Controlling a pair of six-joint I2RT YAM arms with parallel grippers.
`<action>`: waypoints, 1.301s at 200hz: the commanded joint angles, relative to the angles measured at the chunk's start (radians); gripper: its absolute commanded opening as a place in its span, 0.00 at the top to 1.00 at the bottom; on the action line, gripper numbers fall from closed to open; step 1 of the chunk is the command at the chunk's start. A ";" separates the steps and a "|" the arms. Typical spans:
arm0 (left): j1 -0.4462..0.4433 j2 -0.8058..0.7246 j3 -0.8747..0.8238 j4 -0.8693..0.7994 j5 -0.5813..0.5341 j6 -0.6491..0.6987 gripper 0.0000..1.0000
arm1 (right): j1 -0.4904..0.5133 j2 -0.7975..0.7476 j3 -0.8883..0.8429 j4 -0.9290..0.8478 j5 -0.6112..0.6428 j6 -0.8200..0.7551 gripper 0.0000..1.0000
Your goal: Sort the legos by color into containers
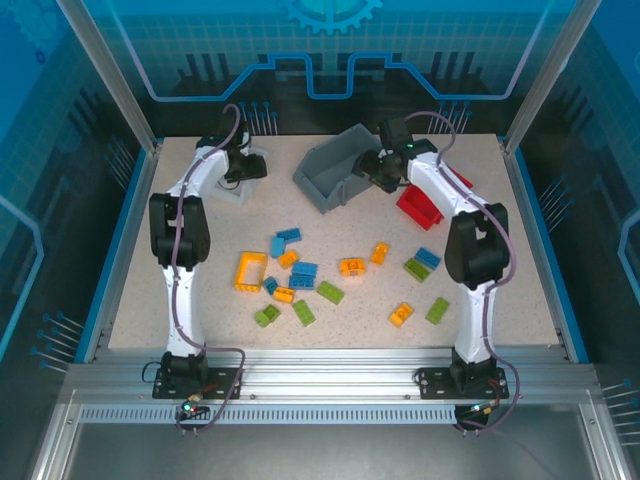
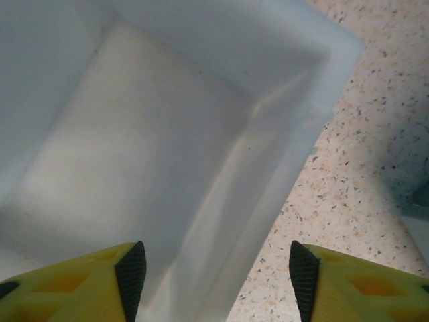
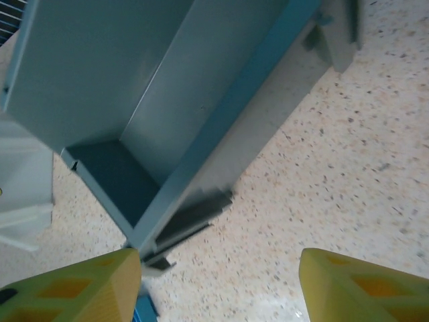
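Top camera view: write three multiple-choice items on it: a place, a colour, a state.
1. The red bin stands: A) left of the grey bin; B) right of it; C) inside it.
2. The open-frame brick is: A) blue; B) yellow; C) green.
3. The bricks are: A) stacked in a tower; B) in the grey bin; C) loose on the table.
B: it sits at the grey bin's right side.
B: its frame is yellow.
C: they lie scattered on the table.
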 commanded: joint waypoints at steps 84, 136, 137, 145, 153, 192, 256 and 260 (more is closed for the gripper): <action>-0.048 -0.007 -0.026 0.012 0.101 -0.020 0.66 | 0.019 0.263 0.324 -0.180 0.076 -0.011 0.60; -0.083 -0.127 -0.215 0.095 0.140 -0.197 0.79 | 0.033 0.166 0.271 -0.257 0.155 -0.209 0.82; -0.084 -0.129 -0.220 0.097 0.140 -0.200 0.79 | 0.034 0.164 0.269 -0.258 0.157 -0.211 0.82; -0.096 -0.147 -0.247 0.104 0.141 -0.218 0.80 | 0.042 0.147 0.253 -0.266 0.173 -0.234 0.84; -0.108 -0.159 -0.267 0.107 0.144 -0.238 0.82 | 0.050 0.126 0.227 -0.265 0.189 -0.249 0.84; -0.185 -0.198 -0.352 0.159 0.155 -0.288 0.82 | 0.052 0.018 0.085 -0.214 0.216 -0.292 0.84; -0.272 -0.231 -0.438 0.147 0.109 -0.404 0.90 | 0.027 -0.013 0.030 -0.202 0.192 -0.318 0.85; -0.277 -0.239 -0.450 0.150 0.105 -0.411 0.90 | 0.025 -0.015 0.027 -0.197 0.188 -0.316 0.85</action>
